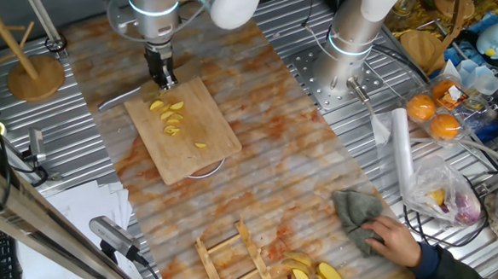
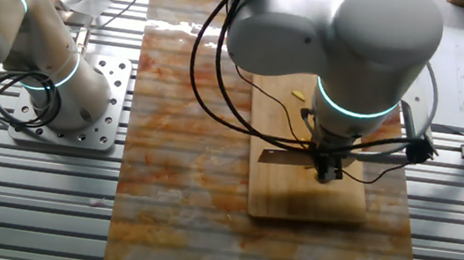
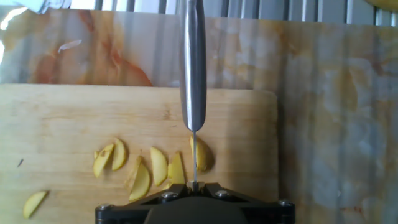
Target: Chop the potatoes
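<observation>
One fixed view: gripper [image 1: 162, 77] stands over the far corner of the bamboo cutting board [image 1: 210, 150], closed on a knife [image 1: 121, 98] whose handle sticks out past the board's edge over the counter [image 1: 259, 106]. The potatoes [image 1: 172, 117] lie as thin yellow slices in a loose line from that corner toward the board's middle, one stray piece nearer the centre. A person's hand [image 1: 395, 239] with a grey cloth [image 1: 354, 215] rests near the counter's near edge, well apart.

The other fixed view: the arm hides most slices; one sliver [image 2: 298, 94] shows near the board's far edge. Bare board lies on the near side.

Hand view: the blade hangs edge-down in the air above the cut slices.

Judgement: light, wet, slippery pieces, prone to skid or cling to steel; press straight down. Room is free on both sides of the board.
</observation>
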You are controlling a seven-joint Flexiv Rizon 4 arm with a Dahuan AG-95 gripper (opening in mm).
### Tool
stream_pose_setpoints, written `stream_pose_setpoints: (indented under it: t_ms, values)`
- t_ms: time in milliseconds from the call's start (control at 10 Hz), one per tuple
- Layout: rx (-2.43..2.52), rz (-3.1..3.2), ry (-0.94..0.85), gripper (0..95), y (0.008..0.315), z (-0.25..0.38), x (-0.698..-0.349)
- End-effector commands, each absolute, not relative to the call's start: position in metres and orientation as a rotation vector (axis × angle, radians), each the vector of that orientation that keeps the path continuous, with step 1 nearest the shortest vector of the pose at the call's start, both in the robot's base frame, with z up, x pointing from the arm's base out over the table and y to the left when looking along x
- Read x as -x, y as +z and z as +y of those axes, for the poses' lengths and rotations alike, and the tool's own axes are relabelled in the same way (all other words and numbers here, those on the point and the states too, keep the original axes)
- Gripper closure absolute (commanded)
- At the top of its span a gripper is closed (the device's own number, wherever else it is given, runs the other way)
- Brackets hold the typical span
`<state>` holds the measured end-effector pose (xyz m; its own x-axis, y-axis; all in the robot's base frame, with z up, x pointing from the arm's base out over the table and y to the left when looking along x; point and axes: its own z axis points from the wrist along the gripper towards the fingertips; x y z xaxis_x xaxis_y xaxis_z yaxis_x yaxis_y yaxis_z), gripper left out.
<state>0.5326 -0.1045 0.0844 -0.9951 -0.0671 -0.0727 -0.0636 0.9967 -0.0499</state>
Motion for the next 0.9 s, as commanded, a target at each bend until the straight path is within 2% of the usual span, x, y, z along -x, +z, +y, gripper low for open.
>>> stream_pose_setpoints:
  t_ms: [100, 500, 900]
  values:
    - [0.038, 3.113, -0.21, 95.0, 0.085, -0.105, -0.532]
    - [0.058, 3.09, -0.186, 95.0, 0.084, -0.133, -0.553]
    - [0.02, 3.074, -0.08, 95.0, 0.09, -0.137, -0.575]
